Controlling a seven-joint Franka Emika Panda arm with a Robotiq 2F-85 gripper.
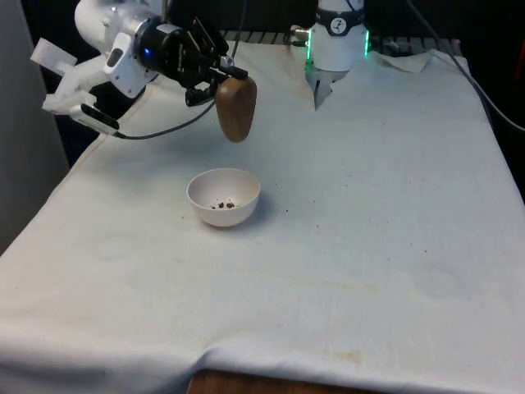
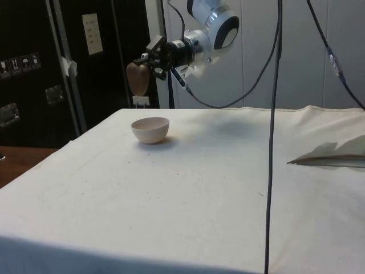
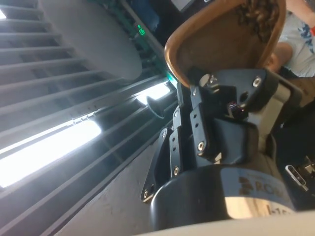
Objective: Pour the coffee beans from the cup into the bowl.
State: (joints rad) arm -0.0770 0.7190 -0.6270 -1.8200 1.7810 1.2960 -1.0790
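Cup [image 1: 236, 108] upturned, long axis vertical, above bowl [image 1: 223, 197] | fingers [image 1: 215, 80] clamped on cup | beans [image 1: 223, 204] in bowl

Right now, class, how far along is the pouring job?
Partly done: a few coffee beans lie in the white bowl. The gripper holds the brown wooden cup above the bowl; beans inside it remain to be poured.

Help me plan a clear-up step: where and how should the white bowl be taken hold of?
Grip the bowl by its rim, coming straight down from above, one finger inside the wall and one outside. It sits upright with its mouth open, and the rounded outer wall tapers to a narrow base, so a sideways pinch would likely slip. The end effector is shut on the cup.
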